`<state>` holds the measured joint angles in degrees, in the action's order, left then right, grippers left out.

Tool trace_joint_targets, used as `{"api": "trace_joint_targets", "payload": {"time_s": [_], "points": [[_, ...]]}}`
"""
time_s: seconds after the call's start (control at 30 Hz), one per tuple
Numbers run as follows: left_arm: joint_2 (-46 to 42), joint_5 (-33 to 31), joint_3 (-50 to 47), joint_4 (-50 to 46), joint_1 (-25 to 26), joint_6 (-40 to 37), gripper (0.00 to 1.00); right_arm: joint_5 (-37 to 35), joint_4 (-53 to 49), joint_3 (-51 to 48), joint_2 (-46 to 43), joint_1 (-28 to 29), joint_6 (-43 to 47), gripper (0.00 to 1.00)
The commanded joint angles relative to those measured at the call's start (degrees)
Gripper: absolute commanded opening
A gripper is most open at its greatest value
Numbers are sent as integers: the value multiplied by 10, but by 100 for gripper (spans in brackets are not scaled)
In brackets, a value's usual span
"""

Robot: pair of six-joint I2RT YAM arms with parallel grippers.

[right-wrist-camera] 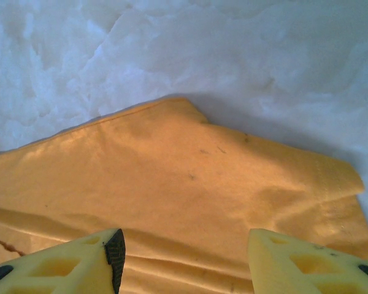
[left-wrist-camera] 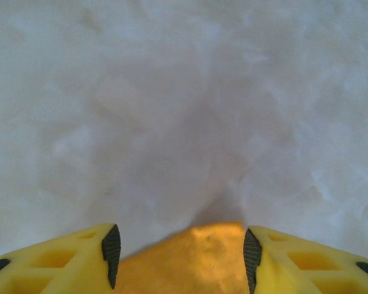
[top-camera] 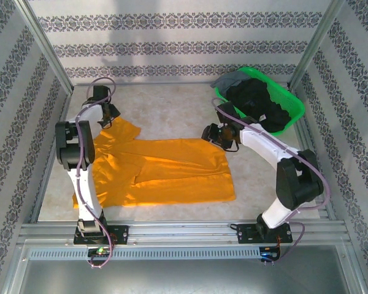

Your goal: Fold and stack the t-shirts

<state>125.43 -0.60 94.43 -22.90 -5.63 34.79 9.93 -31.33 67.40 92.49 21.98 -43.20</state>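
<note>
Top external: orange t-shirt [top-camera: 172, 174] lay spread on bench [top-camera: 172, 113], fold unfinished; dark t-shirts [top-camera: 260, 105] sat in basket [top-camera: 294, 104]; left fingers [left-wrist-camera: 111, 251], right fingers [right-wrist-camera: 115, 251] released.

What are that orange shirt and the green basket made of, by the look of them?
Orange shirt: soft matte cloth, perhaps cotton knit; it lies limp and creased. Green basket: probably hard plastic; smooth, faintly glossy, rim holding its shape.

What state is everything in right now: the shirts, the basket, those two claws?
Orange t-shirt: spread out on the table.
Green basket: upright, holding shirts.
Dark t-shirts: crumpled in a heap.
Left gripper: open, above orange cloth.
Right gripper: open, above orange cloth.
</note>
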Motion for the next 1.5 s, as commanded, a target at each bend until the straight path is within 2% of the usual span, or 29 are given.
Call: {"api": "trace_joint_targets", "payload": {"time_s": [0.0, 0.1, 0.27, 0.47, 0.53, 0.63, 0.73, 0.77, 0.93, 1.07, 1.27, 1.47], "points": [[36, -42, 51, -48, 20, -43, 59, 10, -9, -21, -26, -19, 11, 56], [74, -68, 121, -120, 27, -39, 60, 14, -10, -28, -34, -31, 10, 56], [159, -72, 274, -308, 38, -25, 59, 17, -6, -25, -32, -39, 8, 56], [177, -61, 276, -354, 48, 2, 55, 27, 6, -12, -12, -42, 0, 56], [183, -49, 274, -358, 49, 9, 49, 28, 7, -8, -8, -42, -2, 56], [179, -37, 264, -352, 49, 15, 28, 27, 8, -6, -5, -42, -3, 56], [153, -34, 239, -337, 48, 25, 2, 20, 14, -12, -2, -43, -6, 56], [133, -35, 216, -323, 48, 30, 0, 13, 18, -15, -1, -42, -8, 55], [2, -18, 87, -236, 40, 64, 0, -40, 26, -9, 19, -56, -11, 54], [-81, 1, 13, -198, 39, 85, 0, -46, 19, 40, 84, -65, 20, 52], [-162, 25, -60, -188, 32, 97, 0, -18, -58, 158, 202, -48, 114, 50], [-226, 33, -117, -187, 26, 98, 0, -42, -138, 213, 247, -24, 190, 52]]}}
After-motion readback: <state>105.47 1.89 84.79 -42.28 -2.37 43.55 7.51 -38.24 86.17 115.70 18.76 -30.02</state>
